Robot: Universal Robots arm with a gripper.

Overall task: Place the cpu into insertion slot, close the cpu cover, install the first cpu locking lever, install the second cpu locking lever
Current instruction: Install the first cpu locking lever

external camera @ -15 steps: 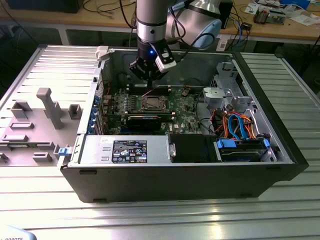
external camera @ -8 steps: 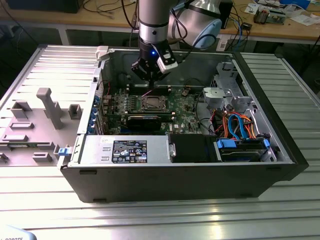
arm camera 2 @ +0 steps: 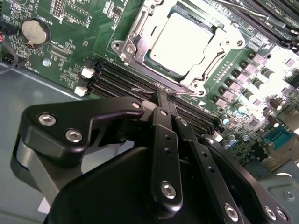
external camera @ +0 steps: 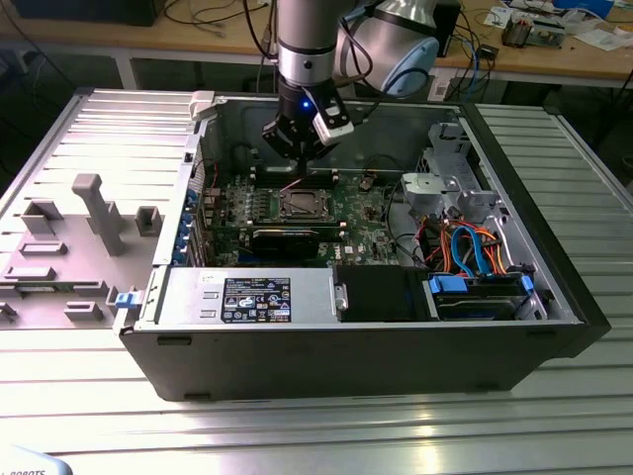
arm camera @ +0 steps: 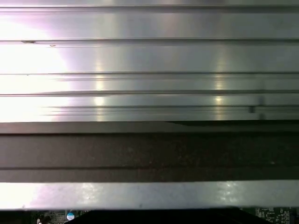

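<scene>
Tool [arm camera 2: 167,95], fingers pressed together and empty, hovers just beside the cpu [arm camera 2: 182,39] seated in the insertion slot [arm camera 2: 140,44].

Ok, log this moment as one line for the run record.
gripper: shut, empty, above memory slots beside socket | cpu: seated in insertion slot | cpu cover: closed over cpu

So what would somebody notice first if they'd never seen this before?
Probably the open computer case on the metal table, with the robot's black claw reaching down into it. Right under the claw, on the green board, sits the shiny cpu in its socket, the silvery cpu cover framing it.
</scene>
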